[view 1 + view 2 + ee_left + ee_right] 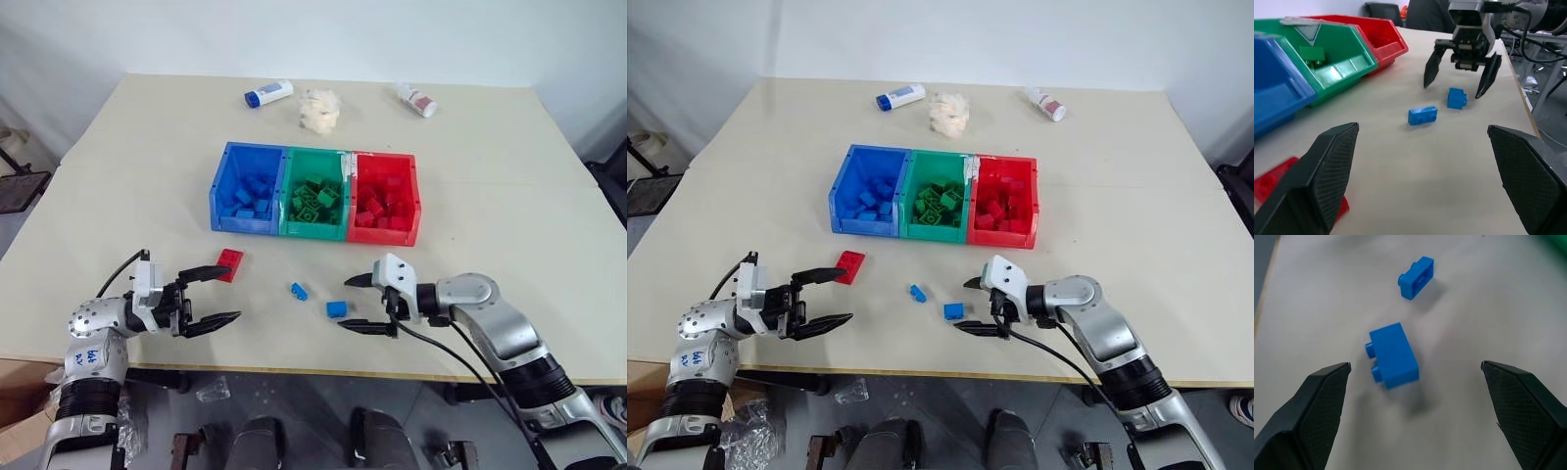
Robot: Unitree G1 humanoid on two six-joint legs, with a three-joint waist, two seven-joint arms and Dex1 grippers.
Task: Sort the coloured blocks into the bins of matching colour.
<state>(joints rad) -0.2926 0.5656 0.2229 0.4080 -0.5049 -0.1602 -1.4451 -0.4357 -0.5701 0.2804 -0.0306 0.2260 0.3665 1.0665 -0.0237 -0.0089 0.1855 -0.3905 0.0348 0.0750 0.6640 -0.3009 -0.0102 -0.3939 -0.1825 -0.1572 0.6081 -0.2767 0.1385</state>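
Wide-open, the right hand (365, 304) lines up on a loose blue block (336, 309) at the surface's (509, 196) six o'clock, needing to close before reaching the blue bin (223, 181).

Glossy plastic bins (315, 227) (matt tabletop (509, 186))

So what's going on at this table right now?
A two-armed robot is sorting toy bricks into three joined bins. Most are already sorted. The right gripper, open, sits beside a blue brick; another blue brick and a red brick lie loose. The left gripper is open and empty.
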